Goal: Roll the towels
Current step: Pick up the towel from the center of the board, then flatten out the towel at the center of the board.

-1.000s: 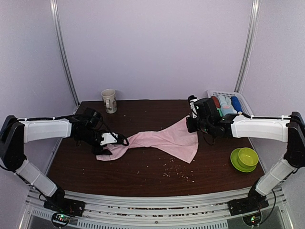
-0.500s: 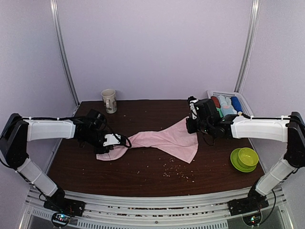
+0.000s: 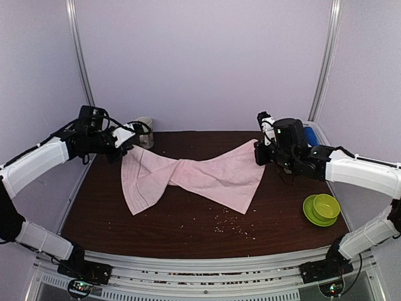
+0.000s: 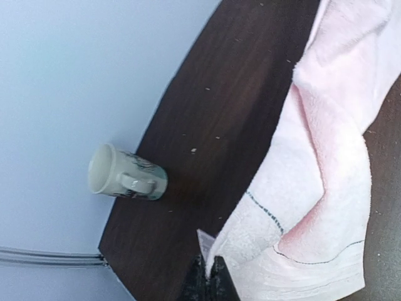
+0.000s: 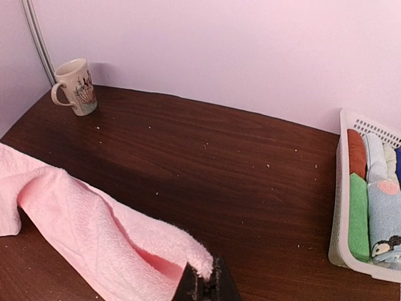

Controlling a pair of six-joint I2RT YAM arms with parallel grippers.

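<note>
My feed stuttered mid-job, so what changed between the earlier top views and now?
The left gripper closed on the pink towel's left end and lifted it up and back toward the mug, so the towel now hangs spread between both grippers. The right gripper kept its grip on the other corner, rising slightly. Mug, green bowl and basket stayed put.

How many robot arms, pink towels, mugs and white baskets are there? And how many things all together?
Robot arms: 2 (left arm, right arm)
Pink towel: 1
Mug: 1
White basket: 1
Total: 5
</note>
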